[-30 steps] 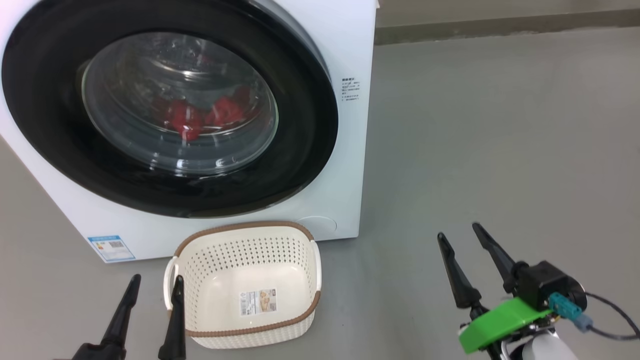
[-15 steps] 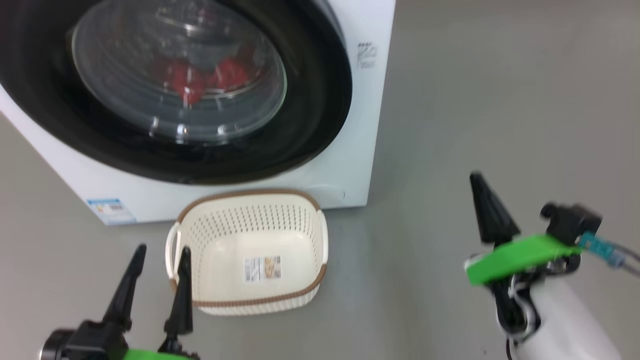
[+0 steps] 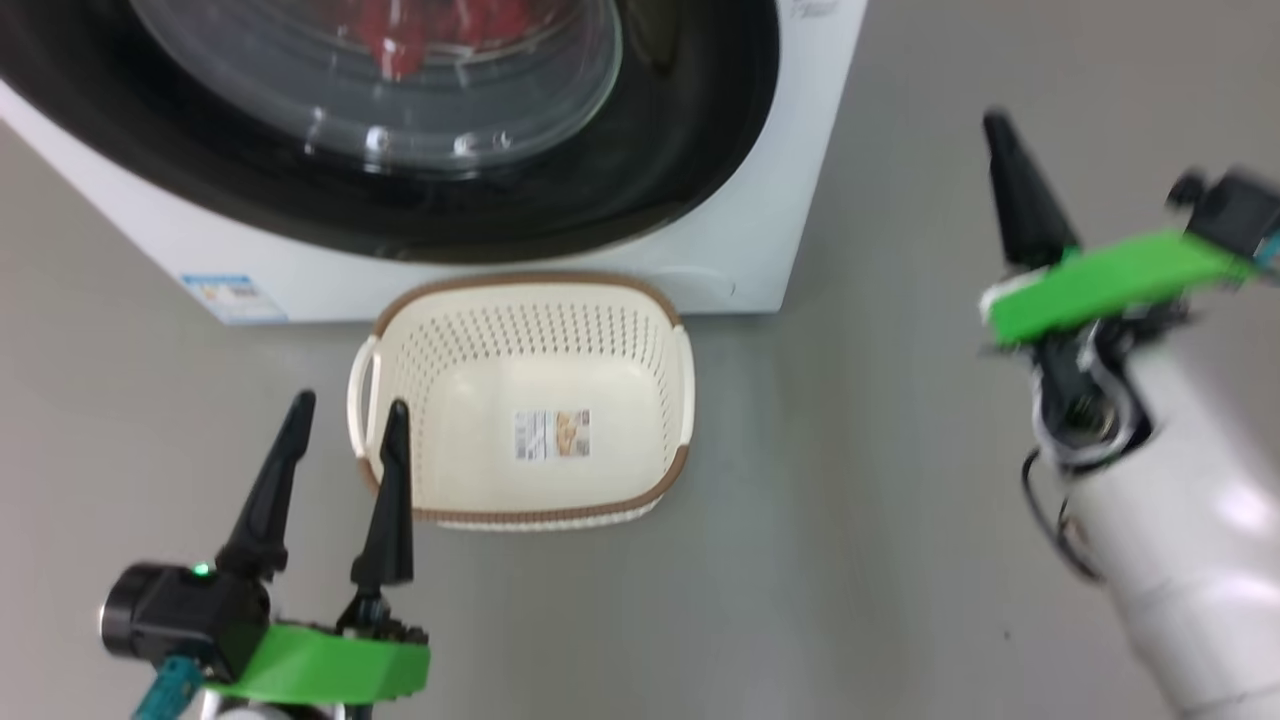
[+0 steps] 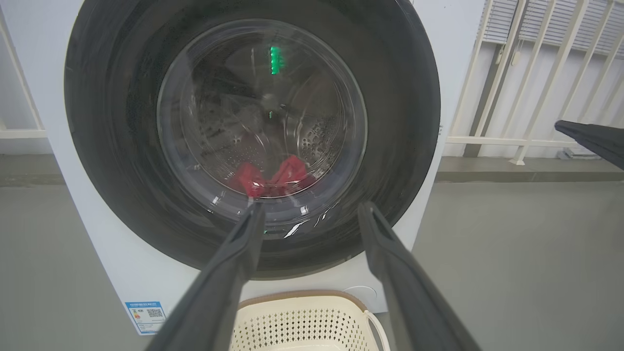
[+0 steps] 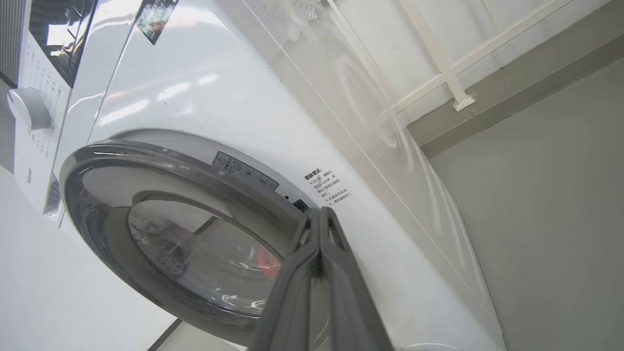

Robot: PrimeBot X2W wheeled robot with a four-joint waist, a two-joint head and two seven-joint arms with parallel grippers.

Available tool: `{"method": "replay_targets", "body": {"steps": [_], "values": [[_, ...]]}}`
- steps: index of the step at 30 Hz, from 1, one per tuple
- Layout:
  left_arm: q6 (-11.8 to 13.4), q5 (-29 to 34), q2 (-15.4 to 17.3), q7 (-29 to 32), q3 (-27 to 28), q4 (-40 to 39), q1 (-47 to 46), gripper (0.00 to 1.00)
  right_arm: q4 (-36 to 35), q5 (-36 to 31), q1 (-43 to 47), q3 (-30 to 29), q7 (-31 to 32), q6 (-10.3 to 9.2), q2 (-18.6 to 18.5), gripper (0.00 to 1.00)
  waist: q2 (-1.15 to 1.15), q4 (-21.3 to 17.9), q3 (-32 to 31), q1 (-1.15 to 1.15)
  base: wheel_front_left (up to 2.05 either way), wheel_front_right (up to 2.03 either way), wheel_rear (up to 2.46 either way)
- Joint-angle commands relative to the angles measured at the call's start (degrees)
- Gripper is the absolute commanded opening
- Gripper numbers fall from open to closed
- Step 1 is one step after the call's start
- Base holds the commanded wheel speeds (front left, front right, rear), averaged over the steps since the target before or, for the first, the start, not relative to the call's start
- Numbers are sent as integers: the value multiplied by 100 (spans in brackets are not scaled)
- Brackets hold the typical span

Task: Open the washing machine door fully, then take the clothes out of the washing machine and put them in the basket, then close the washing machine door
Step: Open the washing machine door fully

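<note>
The washing machine (image 3: 745, 240) stands on the grey floor (image 3: 860, 520) with its round black door (image 3: 660, 150) lying flat against the white front, not yet swung out. Through the bulging glass window the red clothes (image 4: 273, 176) show as a small heap at the bottom of the steel drum. The cream basket (image 3: 530, 283) sits on the floor just in front of the machine, below the door, with nothing in it but the paper label (image 3: 552, 434) on its bottom (the brown rim nearly meets the machine's lower edge). The left gripper (image 3: 349, 404) hovers high above the level of the basket, its two dark fingers spread wide and holding nothing. The right gripper (image 5: 319, 212) is raised off to the machine's right, its fingers pressed together into one point with nothing between them. In the right wrist view that point is aimed at the door's edge, close by the small printed notice (image 5: 327, 187); whether it touches cannot be told.
</note>
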Motion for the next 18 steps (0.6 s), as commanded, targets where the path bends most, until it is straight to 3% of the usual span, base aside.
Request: {"method": "replay_targets", "body": {"steps": [1, 10, 18], "values": [[59, -84, 69, -45, 143, -183, -213, 100, -146, 212, -229, 137, 113, -4, -59, 0, 0, 220, 343, 0, 0, 0, 0], [34, -119, 69, -45, 8, -198, -566, 100, -84, 1858, -1291, 287, 1387, -4, -393, 0, 0, 472, 897, 0, 0, 0, 0], [12, -174, 69, -45, -168, -165, -726, 100, 143, 2634, -2051, 219, 2307, -4, -504, 0, 0, 650, 1209, 0, 0, 0, 0]]}}
